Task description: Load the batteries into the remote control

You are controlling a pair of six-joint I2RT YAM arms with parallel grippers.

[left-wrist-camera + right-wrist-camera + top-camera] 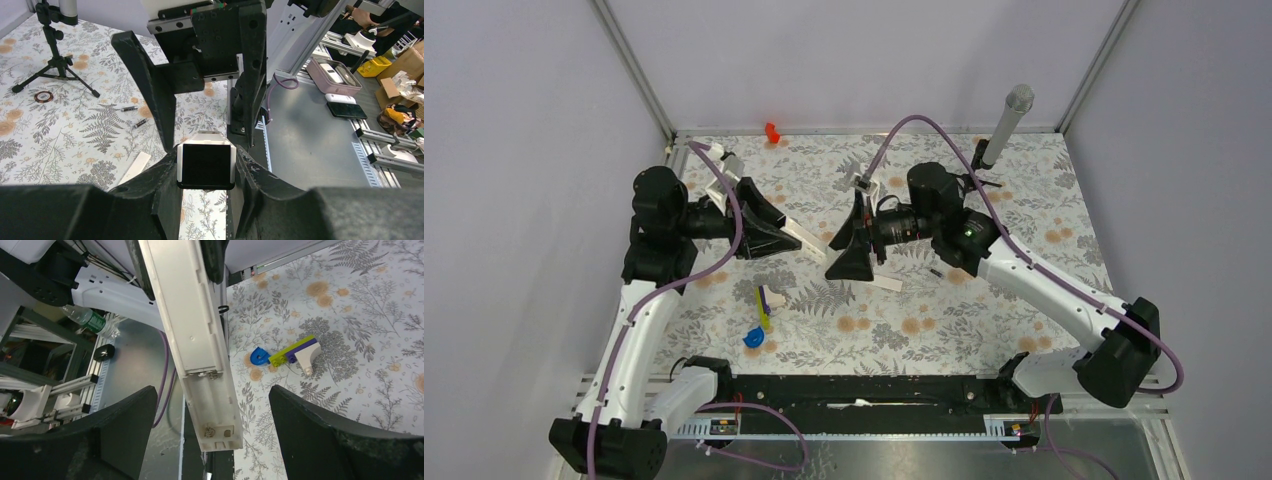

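My left gripper [779, 228] is shut on the remote control [802, 237], a slim white bar held above the table and pointing toward the right arm. Its dark end face [206, 165] sits clamped between the left fingers. In the right wrist view the remote control [200, 340] shows its open battery compartment [212, 407], with nothing in it. My right gripper [212, 440] is open, its fingers standing on either side of that end without touching it. Two batteries [129, 108] [140, 123] lie on the floral mat, apart from both grippers.
A thin white strip [886, 283] lies on the mat under the right gripper. A yellow, white and blue toy cluster [759, 320] sits at the front left. A small tripod with a grey microphone [1004, 125] stands at the back right, a small red piece [772, 131] at the back.
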